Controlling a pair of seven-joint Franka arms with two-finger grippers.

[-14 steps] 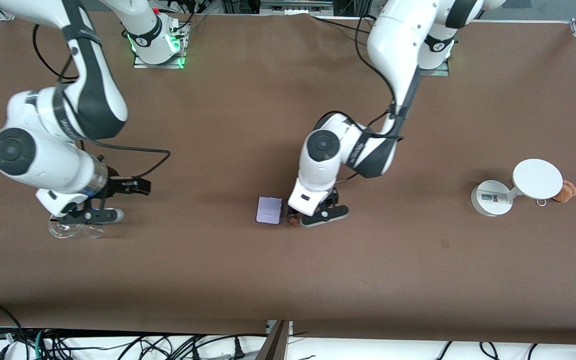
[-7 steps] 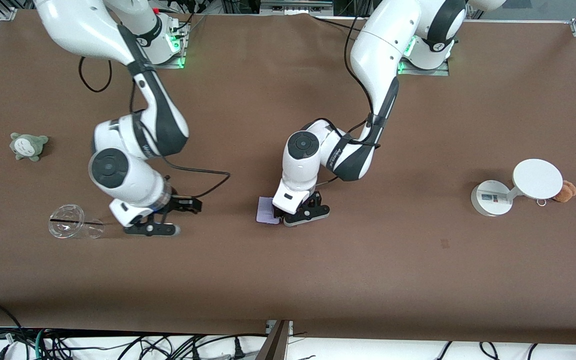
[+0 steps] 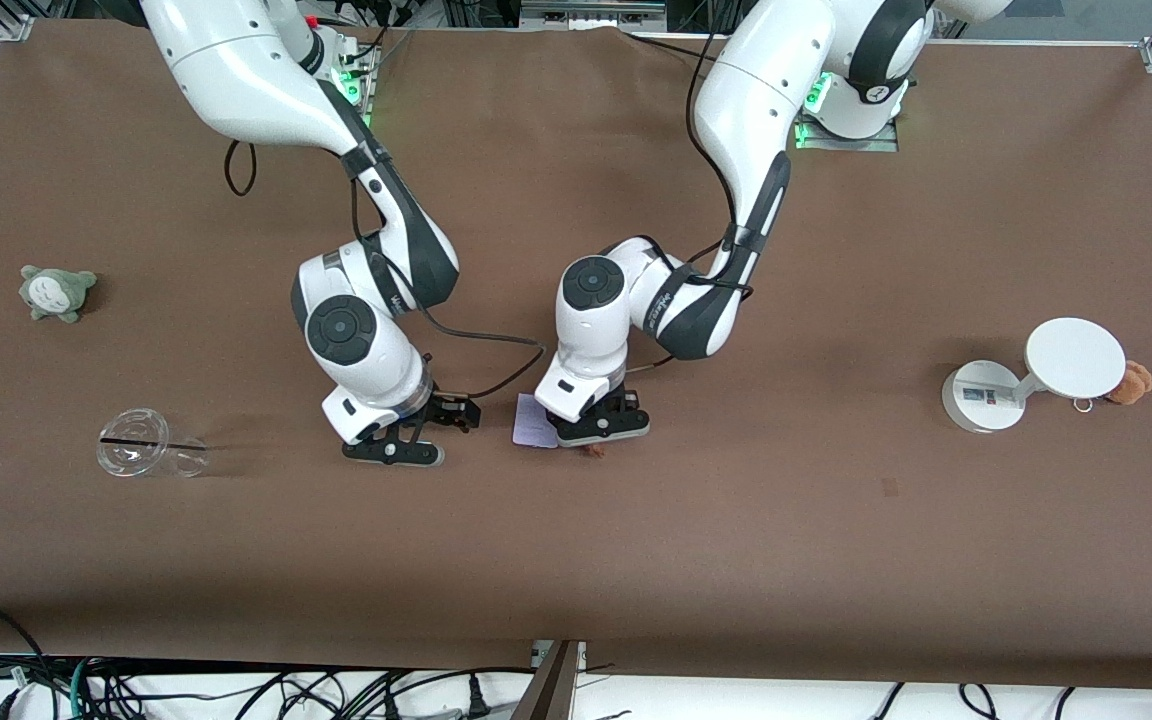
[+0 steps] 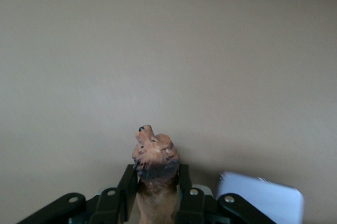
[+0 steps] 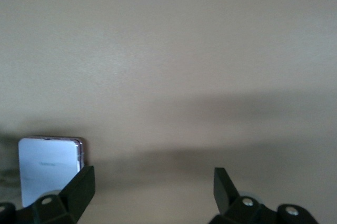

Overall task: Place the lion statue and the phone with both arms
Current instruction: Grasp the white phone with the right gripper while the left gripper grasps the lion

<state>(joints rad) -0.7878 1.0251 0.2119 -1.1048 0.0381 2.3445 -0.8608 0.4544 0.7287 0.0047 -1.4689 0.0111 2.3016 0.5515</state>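
The lion statue (image 4: pixel 154 156), orange-brown with a darker mane, sits between the fingers of my left gripper (image 4: pixel 156 182), which is shut on its neck. In the front view the lion (image 3: pixel 593 451) pokes out under the left gripper (image 3: pixel 591 438), low at the table's middle. The phone (image 3: pixel 532 422), a pale lavender rectangle, lies flat right beside it, partly covered by the left hand; it also shows in the left wrist view (image 4: pixel 260 204). My right gripper (image 3: pixel 391 452) is open and empty, a short way from the phone (image 5: pixel 47 168) toward the right arm's end.
A clear plastic cup (image 3: pixel 149 455) lies on its side toward the right arm's end, with a grey-green plush (image 3: pixel 58 292) farther from the front camera. A white round-based stand (image 3: pixel 1026 383) and a tan plush (image 3: pixel 1132 382) sit toward the left arm's end.
My right arm has swung from the cup toward the middle, still nearing the phone. My left gripper has shifted a little toward the phone with the lion at its fingers.
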